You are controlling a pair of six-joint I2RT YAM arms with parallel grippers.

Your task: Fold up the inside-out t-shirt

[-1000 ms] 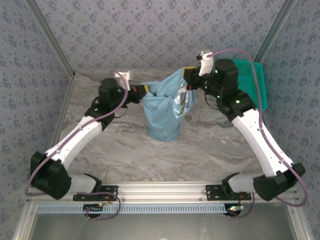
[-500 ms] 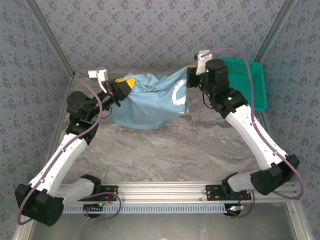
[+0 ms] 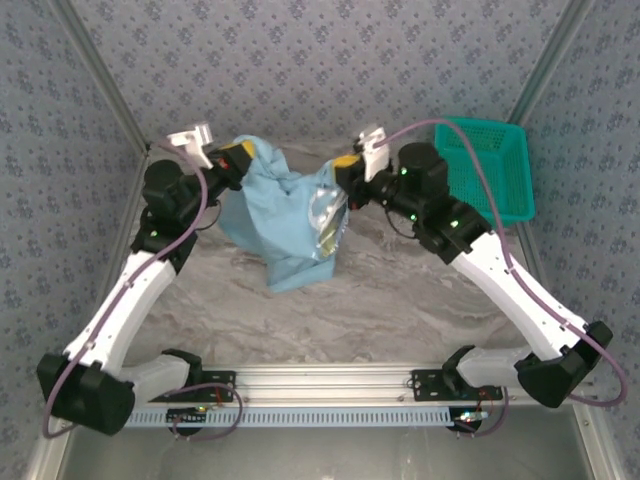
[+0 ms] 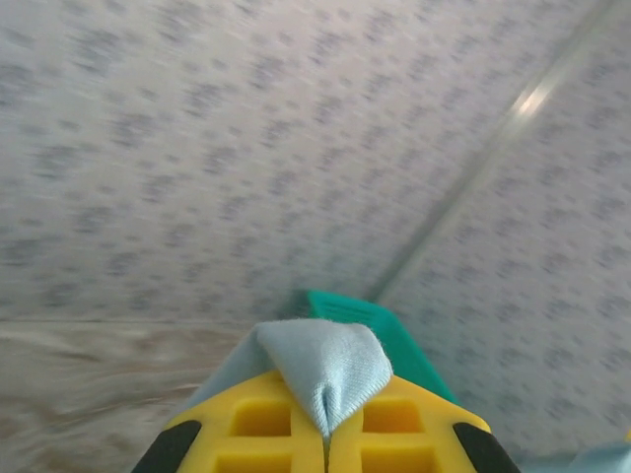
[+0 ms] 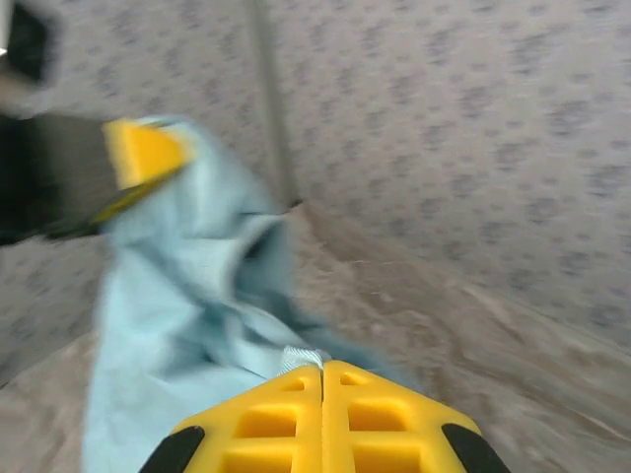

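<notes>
The inside-out t-shirt (image 3: 285,215), light blue with white lettering near its right side, hangs in the air between both arms, and its lowest fold reaches down to the table. My left gripper (image 3: 240,160) is shut on its upper left edge; a corner of blue cloth (image 4: 330,370) sticks out between the yellow fingers (image 4: 261,424). My right gripper (image 3: 345,165) is shut on the shirt's upper right edge, where a pale hem (image 5: 301,360) pokes out of the closed yellow fingers (image 5: 380,414). The shirt (image 5: 187,325) and the left gripper (image 5: 143,158) show blurred in the right wrist view.
A teal mesh basket (image 3: 490,170) stands at the back right of the marble table (image 3: 400,290), also seen as a teal basket (image 4: 360,315) in the left wrist view. Patterned walls (image 3: 330,60) close in the back and sides.
Both grippers moved left with the shirt, and the left one lifted. They came closer together, so the cloth that was stretched wide half a second ago now sags into a bunched hanging fold.
</notes>
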